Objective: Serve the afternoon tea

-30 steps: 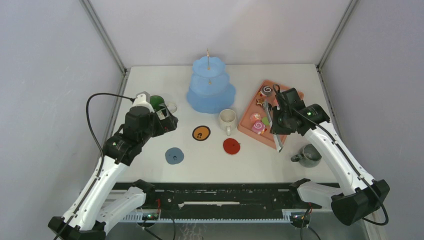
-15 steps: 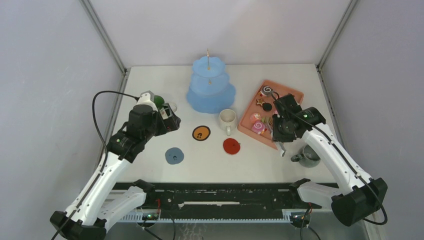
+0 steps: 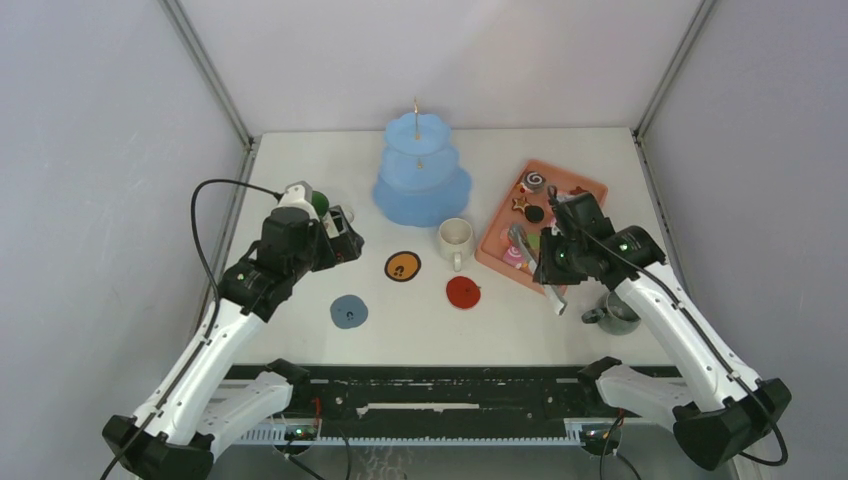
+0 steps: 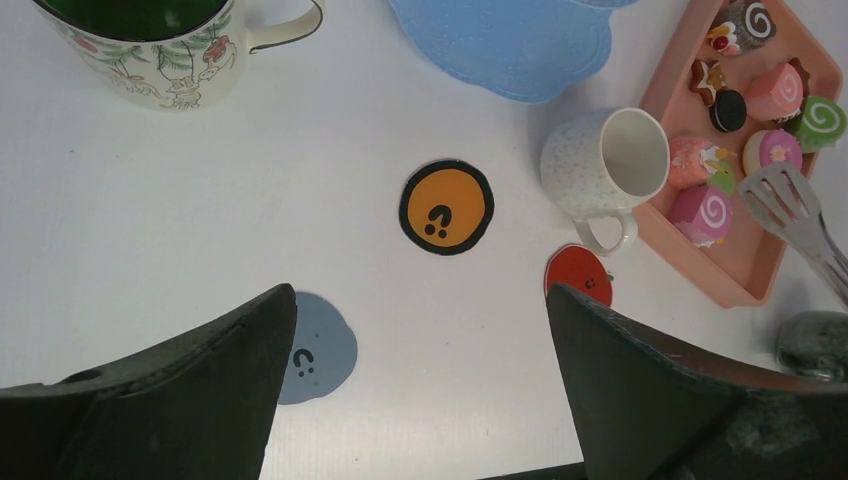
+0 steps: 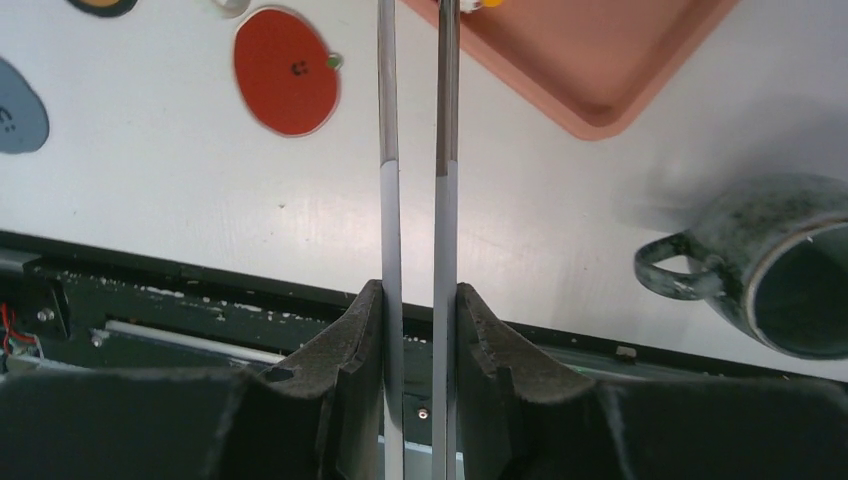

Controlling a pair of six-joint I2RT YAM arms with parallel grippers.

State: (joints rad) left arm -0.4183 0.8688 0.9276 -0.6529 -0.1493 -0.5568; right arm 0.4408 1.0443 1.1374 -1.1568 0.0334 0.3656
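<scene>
My right gripper (image 3: 556,268) is shut on metal tongs (image 5: 415,150), its pads (image 5: 362,330) pressing both arms. The tongs' slotted head (image 4: 790,205) hovers over the salmon tray's near end, beside the pink swirl roll (image 4: 703,213). Green swirl (image 4: 822,117), black round (image 4: 729,110) and brown star (image 4: 708,78) pastries lie on the tray. The cream mug (image 3: 455,238) stands mid-table. The grey mug (image 3: 618,312) is by the right arm. The green mug (image 4: 150,45) is at the left, partly hidden behind my open, empty left gripper (image 4: 420,380).
A blue three-tier stand (image 3: 421,172) stands at the back centre. Orange (image 3: 403,266), red (image 3: 463,292) and grey-blue (image 3: 349,311) coasters lie on the white table. The salmon tray (image 3: 580,187) sits at the right. Enclosure walls and the black front rail bound the table.
My right arm has swung the tongs left and nearer, so their head now sits over the tray's near pastries. My left arm has shifted slightly right, covering more of the green mug.
</scene>
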